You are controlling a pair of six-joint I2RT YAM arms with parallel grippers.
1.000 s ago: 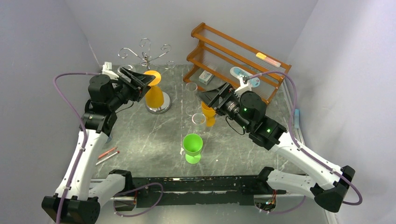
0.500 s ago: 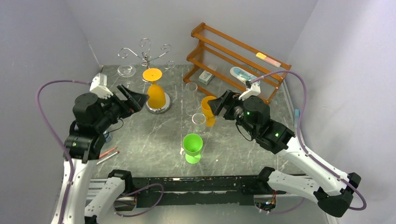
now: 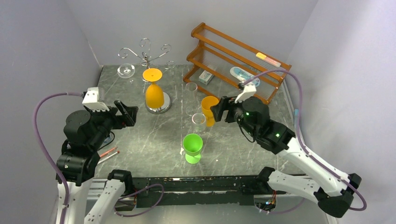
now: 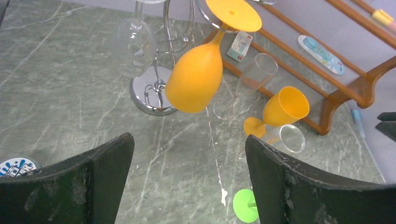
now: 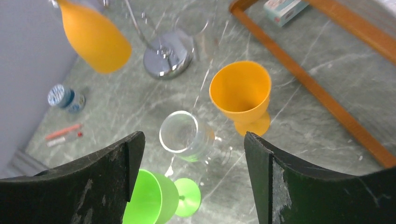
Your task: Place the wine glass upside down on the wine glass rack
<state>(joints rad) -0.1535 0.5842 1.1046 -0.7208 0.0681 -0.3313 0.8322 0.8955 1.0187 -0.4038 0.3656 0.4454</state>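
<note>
Left gripper (image 3: 127,113) had backed off the rack (image 3: 145,58), wide and empty — a glass (image 3: 154,95) hung there bowl-down. Right gripper (image 3: 215,112), wide too, sat nearest the upright orange glass (image 5: 240,93).

The wine glass rack (image 4: 142,93) is shiny silver wire on a mirror-polished base. The orange wine glass (image 4: 196,77) looks like smooth matt plastic. The table (image 3: 140,140) is veined grey stone with a faint sheen. The shelf (image 5: 327,99) is varnished brown wood. The left pincer (image 4: 189,142) has rough, scuffed matt black fingers (image 4: 289,186).
</note>
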